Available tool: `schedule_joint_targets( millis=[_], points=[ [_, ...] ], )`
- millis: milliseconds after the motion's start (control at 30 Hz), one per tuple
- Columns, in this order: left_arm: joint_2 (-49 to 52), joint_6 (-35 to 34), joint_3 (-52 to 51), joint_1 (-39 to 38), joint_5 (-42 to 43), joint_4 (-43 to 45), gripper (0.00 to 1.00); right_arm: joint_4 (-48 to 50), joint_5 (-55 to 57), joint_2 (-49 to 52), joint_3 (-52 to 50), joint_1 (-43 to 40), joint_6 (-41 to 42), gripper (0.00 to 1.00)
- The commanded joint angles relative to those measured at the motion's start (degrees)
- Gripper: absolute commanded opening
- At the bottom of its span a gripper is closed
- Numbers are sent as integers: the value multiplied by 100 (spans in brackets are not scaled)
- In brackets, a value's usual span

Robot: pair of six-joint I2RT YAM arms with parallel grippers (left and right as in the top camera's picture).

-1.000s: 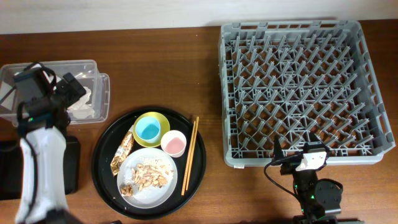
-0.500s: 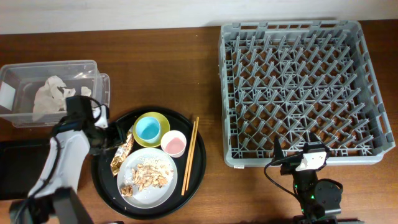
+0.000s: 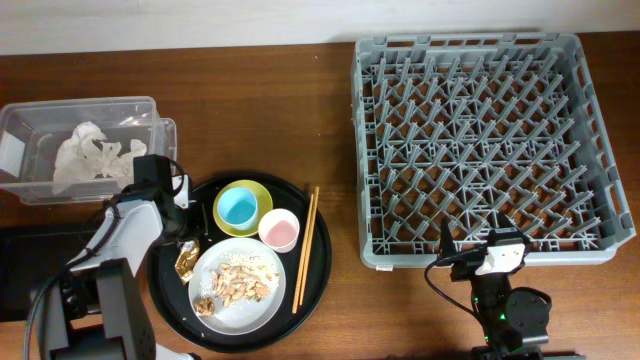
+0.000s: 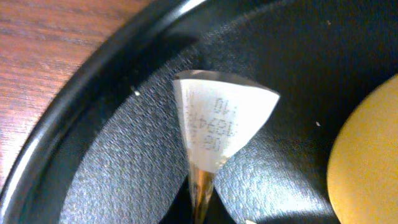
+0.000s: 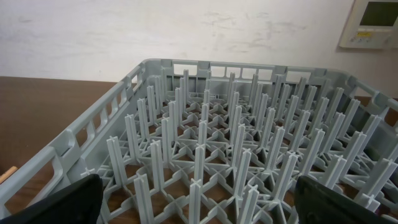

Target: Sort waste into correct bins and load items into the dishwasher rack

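My left gripper point(image 3: 186, 240) reaches over the left side of the round black tray point(image 3: 160, 290) and is shut on the gold-brown wrapper point(image 3: 186, 259). In the left wrist view the gripper point(image 4: 200, 208) pinches the wrapper point(image 4: 221, 118), whose white printed end fans out above the jaws. Beside it sits the yellow bowl point(image 3: 252, 190) with the light-blue cup point(image 3: 238, 207) inside. The pink cup point(image 3: 279, 230), the chopsticks point(image 3: 303, 250) and the plate point(image 3: 262, 300) with food scraps point(image 3: 238, 280) share the tray. White napkins point(image 3: 88, 155) lie in the clear tub point(image 3: 40, 118). My right gripper point(image 5: 202, 205) stands open in front of the dishwasher rack point(image 3: 480, 140).
The shallow black tray bin point(image 3: 30, 275) lies at the far left, below the clear tub. The rack point(image 5: 236, 155) fills the right half of the table, its pegs upright. Bare wooden table point(image 3: 270, 110) lies between the tub and the rack.
My left arm swung from the clear tub down to the round tray and its gripper closed on the wrapper, bunching it. The napkins now lie in the tub. The right arm stayed still.
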Motion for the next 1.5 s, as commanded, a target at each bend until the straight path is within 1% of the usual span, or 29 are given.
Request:
schedule_joint_targets(
  millis=[0,67,133,167,200,267,300,333,367,400,433,467,500,533,567,600,633,667,767,800,867,967,1000,1067,1100,1167,1200,1267,1467],
  points=[
    [9,4,514,-2,240,-562,0,-13,50,-39,-46,-37,13,98],
    [-409,4,1539,-2,684,-1340,0,-13,50,-37,-46,-37,13,98],
    [-772,-7,2131,0,992,-1502,0,-13,50,-39,-46,-37,13,98],
    [-1067,-57,2367,0,960,-1071,0,-13,50,-39,-46,-37,13,98],
    [-1193,-57,2367,24,756,-339,0,-13,50,-39,-46,-37,13,98],
    [-1156,-57,2363,59,-267,732,0,-13,50,-39,-46,-37,13,98],
    [-1086,-57,2363,105,-1060,1209,0,-13,50,-39,-46,-37,13,98],
    [-905,-57,2363,229,-1318,1764,0,-13,50,-39,-46,-37,13,98],
    [-719,-181,2363,361,-1335,2133,0,-13,50,-39,-46,-37,13,98],
    [-437,-1156,2363,590,-1335,2378,0,-13,50,-39,-46,-37,13,98],
    [-225,-2376,2363,789,-1294,2380,0,-13,50,-39,-46,-37,13,99],
    [-52,-3060,2363,968,-1093,2433,0,-13,50,-39,-46,-37,13,98],
    [133,-3211,2363,1154,-992,2614,1,-13,50,-39,-46,-37,13,98],
    [267,-3211,2363,1344,-988,2787,37,-13,50,-39,-46,-37,13,98],
    [289,-3211,2363,1478,-890,2776,38,-13,50,-39,-46,-37,13,98],
    [280,-3211,2363,1596,-605,2763,57,-13,50,-39,-46,-37,13,98],
    [223,-3211,2363,1707,-216,2758,95,-13,50,-39,-46,-37,13,98],
    [107,-3211,2363,1790,114,2747,99,-13,50,-39,-46,-37,13,98],
    [-678,-3211,2363,1930,1008,2100,99,-13,50,-39,-46,-37,13,98],
    [-1189,-3211,2363,1930,1558,1276,99,-13,50,-39,-46,-37,13,98],
    [-2109,-3211,2363,1923,1753,-1292,99,-13,50,-39,-46,-37,13,98],
    [-2413,-3211,2363,1923,1521,-3213,99,-13,50,-39,-46,-37,13,98],
    [-2409,-3209,2363,1923,1467,-3565,99,-13,50,-39,-46,-37,13,98],
    [-2409,-3215,2363,2022,463,-3602,99,-13,50,-39,-46,-37,13,98],
    [-2409,-3375,2363,2396,240,-3587,99,-13,50,-39,-46,-37,13,98],
    [-2409,-3775,2363,3331,168,-3543,99,-13,50,-39,-46,-37,13,98],
    [-2409,-3773,2363,3757,210,-3687,99,-13,50,-39,-46,-37,13,98],
    [-2409,-3770,2363,4179,203,-3877,99,-13,50,-39,-46,-37,13,98],
    [-2409,-3770,2363,4223,203,-3882,99,-13,50,-39,-46,-37,13,98]
  ],
)
